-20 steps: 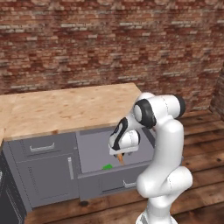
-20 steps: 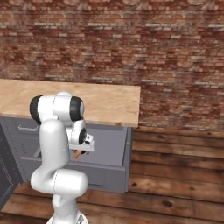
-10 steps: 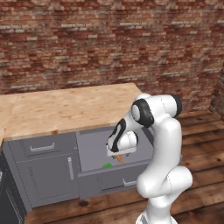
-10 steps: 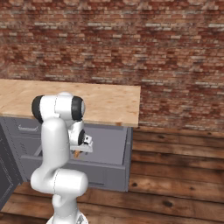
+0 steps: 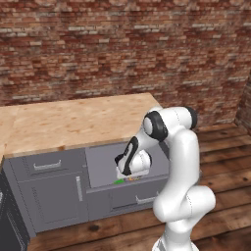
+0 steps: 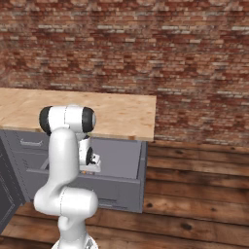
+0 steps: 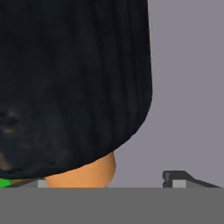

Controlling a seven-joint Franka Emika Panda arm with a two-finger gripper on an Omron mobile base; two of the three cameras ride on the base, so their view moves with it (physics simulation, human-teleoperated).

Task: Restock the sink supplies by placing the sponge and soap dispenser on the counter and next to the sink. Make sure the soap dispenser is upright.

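While we work down in the open drawer [image 5: 100,169] below the counter [image 5: 73,122], the left base view runs, left to right, from the closed grey cabinets to the sponge [image 5: 119,182], a green sliver at the drawer's front lip, and then to our gripper [image 5: 128,177], lowered into the drawer just beside it. An orange-brown fleck by the hand there looks like the soap dispenser [image 7: 74,87]. From the hand view the dispenser is very close: its black rounded body looms over the left and centre, the orange-brown tapered end pokes out beneath, and one dark fingertip [image 7: 175,177] shows at the lower right. We cannot tell from these pictures whether the jaws are apart or already pressing the bottle.

We judge this to be the grasp on the dispenser. To do it well, we should centre the black body between the fingers, close squarely across it, and keep the bottle's axis known, since it must finish upright on the counter beside the sink.
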